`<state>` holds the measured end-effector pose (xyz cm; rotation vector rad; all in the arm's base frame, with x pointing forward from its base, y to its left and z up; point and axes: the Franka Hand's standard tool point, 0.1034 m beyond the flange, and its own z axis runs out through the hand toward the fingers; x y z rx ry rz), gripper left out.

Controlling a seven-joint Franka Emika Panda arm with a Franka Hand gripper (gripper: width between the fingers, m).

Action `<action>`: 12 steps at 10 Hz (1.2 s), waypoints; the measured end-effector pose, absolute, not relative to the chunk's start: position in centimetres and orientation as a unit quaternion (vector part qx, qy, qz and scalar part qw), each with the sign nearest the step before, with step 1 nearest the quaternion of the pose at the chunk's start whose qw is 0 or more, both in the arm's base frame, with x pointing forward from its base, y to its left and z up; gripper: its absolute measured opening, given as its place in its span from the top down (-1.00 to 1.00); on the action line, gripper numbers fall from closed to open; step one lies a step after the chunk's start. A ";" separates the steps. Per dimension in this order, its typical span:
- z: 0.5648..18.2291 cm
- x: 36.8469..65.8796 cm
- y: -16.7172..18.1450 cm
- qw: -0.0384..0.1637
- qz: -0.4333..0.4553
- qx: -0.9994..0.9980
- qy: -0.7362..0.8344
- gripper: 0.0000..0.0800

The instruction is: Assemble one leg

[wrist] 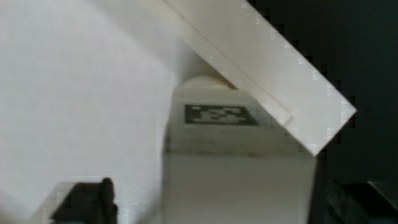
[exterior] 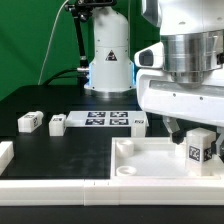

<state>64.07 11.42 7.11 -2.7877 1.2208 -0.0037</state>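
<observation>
Exterior view: the hand (exterior: 202,140) hangs low at the exterior view's right, over the large white panel (exterior: 150,160) that lies flat on the black table (exterior: 45,100). A leg (exterior: 200,147), white and chunky with a black-and-white tag on its facing side, sits between the fingers and just above the panel's surface; whether its base touches the panel cannot be told. The fingers are open wide around this leg, dark pads at either side.

A round socket (exterior: 127,147) shows in the panel's near corner toward the exterior view's left, apart from the leg between the fingers.

Farther back, the marker board (exterior: 105,120) lies flat on the table, several tags in two rows. Just beside its left end stands a second small leg (exterior: 57,123); another (exterior: 30,122) lies a little farther to the exterior view's left. A fourth small white block (exterior: 138,122) sits at the board's right end. The arm's white base (exterior: 108,60) stands behind, in front of a green backdrop.

Wrist view: blurred, mostly white surfaces. One tag (wrist: 221,114) shows on a white face in the middle. Dark fingertips (wrist: 84,200) frame the edge.
</observation>
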 end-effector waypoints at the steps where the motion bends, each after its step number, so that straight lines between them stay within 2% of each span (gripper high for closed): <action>1: 7.1 64.0 11.6 0.044 0.000 -0.939 0.342 -0.60; 12: 7.1 64.0 11.5 0.014 -0.022 -0.980 -0.196 -0.62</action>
